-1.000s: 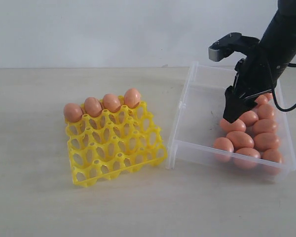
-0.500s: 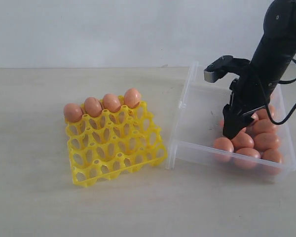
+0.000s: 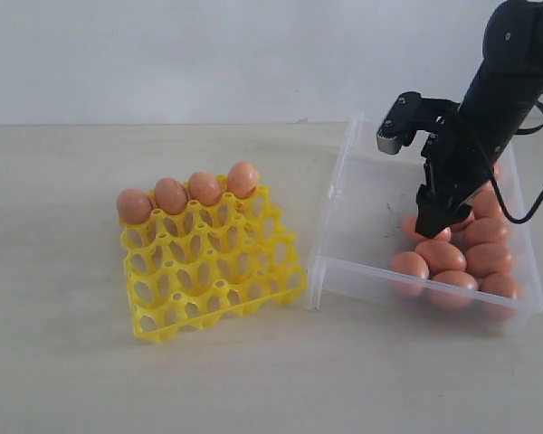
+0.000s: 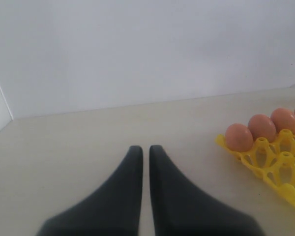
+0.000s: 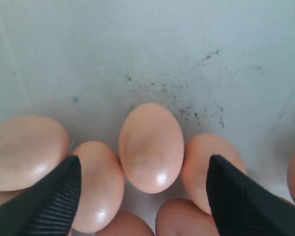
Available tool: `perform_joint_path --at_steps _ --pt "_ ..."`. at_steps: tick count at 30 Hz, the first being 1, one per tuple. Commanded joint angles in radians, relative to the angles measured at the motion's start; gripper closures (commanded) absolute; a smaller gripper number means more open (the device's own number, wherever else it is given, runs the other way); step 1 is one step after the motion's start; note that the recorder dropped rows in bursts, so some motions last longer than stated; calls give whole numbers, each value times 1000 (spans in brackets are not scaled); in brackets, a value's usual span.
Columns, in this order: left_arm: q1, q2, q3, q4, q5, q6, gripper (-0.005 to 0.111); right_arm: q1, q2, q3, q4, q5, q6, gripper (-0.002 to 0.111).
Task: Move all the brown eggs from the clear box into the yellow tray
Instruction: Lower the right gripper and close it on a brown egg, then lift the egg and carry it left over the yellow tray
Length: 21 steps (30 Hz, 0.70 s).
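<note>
Inside the clear box [image 3: 369, 226], sits lower than a second ago with right end effector [image 3: 433, 228] open astride one brown egg [image 5: 151, 145]; closing due.

Four brown eggs [image 3: 204, 188] upright along yellow tray [image 3: 213, 271] back row; rest clustered in clear box [image 3: 362, 194], right side.

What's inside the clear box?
The clear box holds brown eggs clustered away from the yellow tray; the rest is bare floor. The open right claw hangs over them, and the arm hides some eggs, so no count.
</note>
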<state>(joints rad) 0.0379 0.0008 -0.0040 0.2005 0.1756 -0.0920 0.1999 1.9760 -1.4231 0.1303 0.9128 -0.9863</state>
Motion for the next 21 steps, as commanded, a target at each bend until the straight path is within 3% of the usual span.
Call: perform_joint_path --at_steps 1,12,16,19,21 --pt "-5 -1 4 0 -3 -5 103 -2 35 -7 -9 -11 -13 45" --pt "-5 -1 4 0 -3 -5 103 -2 92 -7 -11 -63 -17 50" --pt "-5 -1 4 0 -3 -5 103 -2 92 -7 -9 -97 -17 71" --pt "-5 -1 4 0 -3 -5 103 -2 92 -7 3 -152 -7 108" --pt "-5 -1 4 0 -3 -5 103 -6 92 -7 151 -239 -5 108"
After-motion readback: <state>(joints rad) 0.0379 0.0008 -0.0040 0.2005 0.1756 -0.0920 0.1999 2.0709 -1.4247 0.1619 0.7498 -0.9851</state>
